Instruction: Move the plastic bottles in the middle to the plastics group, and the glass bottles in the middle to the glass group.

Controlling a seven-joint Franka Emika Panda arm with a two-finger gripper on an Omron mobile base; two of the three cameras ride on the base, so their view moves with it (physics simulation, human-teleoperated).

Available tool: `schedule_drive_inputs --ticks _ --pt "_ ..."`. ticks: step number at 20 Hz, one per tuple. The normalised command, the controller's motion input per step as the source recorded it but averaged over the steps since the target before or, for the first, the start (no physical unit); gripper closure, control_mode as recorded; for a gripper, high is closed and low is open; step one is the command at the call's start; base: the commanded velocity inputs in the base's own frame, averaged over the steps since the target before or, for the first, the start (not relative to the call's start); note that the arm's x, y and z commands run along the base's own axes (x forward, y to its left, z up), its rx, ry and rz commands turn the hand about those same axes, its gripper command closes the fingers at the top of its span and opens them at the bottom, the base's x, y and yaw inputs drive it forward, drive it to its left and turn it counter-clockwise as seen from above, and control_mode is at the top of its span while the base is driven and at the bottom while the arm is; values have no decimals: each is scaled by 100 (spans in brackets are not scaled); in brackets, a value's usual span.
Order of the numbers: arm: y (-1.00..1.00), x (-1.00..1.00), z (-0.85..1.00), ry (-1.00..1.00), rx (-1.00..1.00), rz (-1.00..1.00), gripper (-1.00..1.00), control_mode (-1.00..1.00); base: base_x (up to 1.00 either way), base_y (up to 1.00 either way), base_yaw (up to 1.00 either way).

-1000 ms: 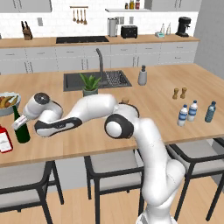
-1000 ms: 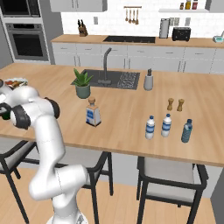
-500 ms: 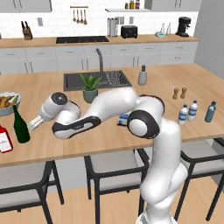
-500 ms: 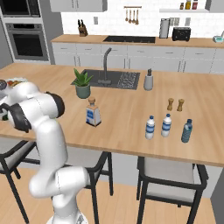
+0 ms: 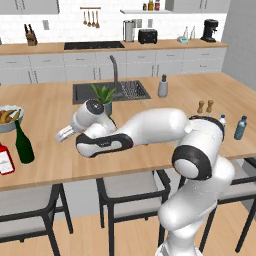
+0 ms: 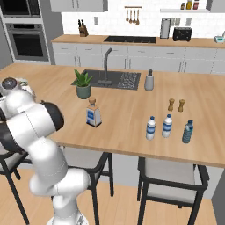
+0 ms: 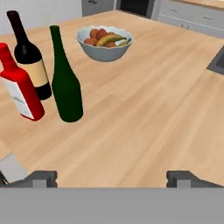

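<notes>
The tall dark green wine bottle (image 7: 65, 83) (image 5: 24, 143) stands upright on the counter, close beside the short red white-labelled bottle (image 7: 19, 89) (image 5: 5, 159). My gripper (image 7: 113, 178) (image 5: 64, 133) is open and empty, hanging to the right of both bottles and well clear of them. In the middle of the counter stands the squat clear bottle (image 6: 92, 113) with a blue label and tan stopper. Three small plastic water bottles (image 6: 167, 126) stand together at the right end; two of them (image 5: 241, 127) show past my arm.
A dark bottle with a tan label (image 7: 30, 59) stands behind the red one. Nearby is a fruit bowl (image 7: 105, 43) (image 5: 9, 117). A potted plant (image 6: 82, 85), a sink (image 6: 112, 79), a soap dispenser (image 6: 149, 81) and two pepper mills (image 6: 176, 105) are further back. Stools line the front edge.
My hand has drawn back to the right, away from the green bottle. The bottle stays standing beside the red one. The jaws remain open.
</notes>
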Motion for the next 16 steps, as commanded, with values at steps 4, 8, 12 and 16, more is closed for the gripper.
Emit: schedule_drive_inputs --ticks 4,8,12,16 --pt "-97 0 84 14 -4 -22 -100 -100 0 0 0" --pt "-100 0 62 15 -11 -30 -100 -100 0 0 0" --pt "-100 0 24 12 -18 -34 -100 -100 0 0 0" --pt "-99 -2 -1 13 -20 -35 -100 -100 0 0 0"
